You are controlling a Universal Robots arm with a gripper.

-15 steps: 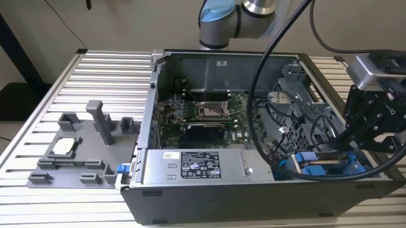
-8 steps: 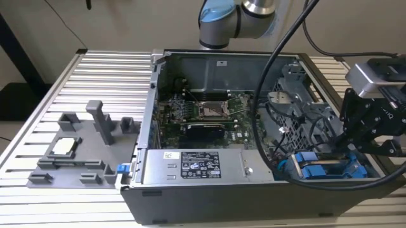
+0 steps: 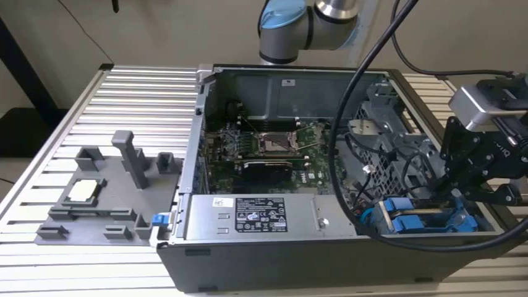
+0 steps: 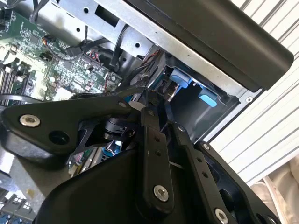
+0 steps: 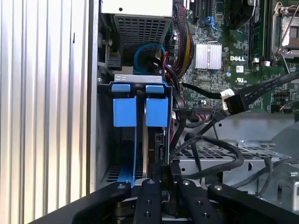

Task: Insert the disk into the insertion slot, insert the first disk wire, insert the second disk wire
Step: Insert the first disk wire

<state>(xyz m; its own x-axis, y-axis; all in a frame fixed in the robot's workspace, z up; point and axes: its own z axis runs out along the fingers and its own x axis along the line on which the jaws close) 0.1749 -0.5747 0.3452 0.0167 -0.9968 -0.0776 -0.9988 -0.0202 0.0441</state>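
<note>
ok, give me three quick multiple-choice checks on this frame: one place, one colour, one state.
1. Where is the gripper?
A) over the grey fixture tray
B) at the drive cage, at the exterior view's right end of the case
C) above the processor socket

2. What colour are the disk frame's tabs?
A) red
B) blue
C) yellow

3. The computer case is:
A) open, with the motherboard exposed
B) closed by a side panel
C) wrapped in film

Answers:
1 B: in the exterior view the gripper hangs over the drive cage.
2 B: both tabs are bright blue in the first wrist view.
3 A: the board and cables are in plain sight.
</note>
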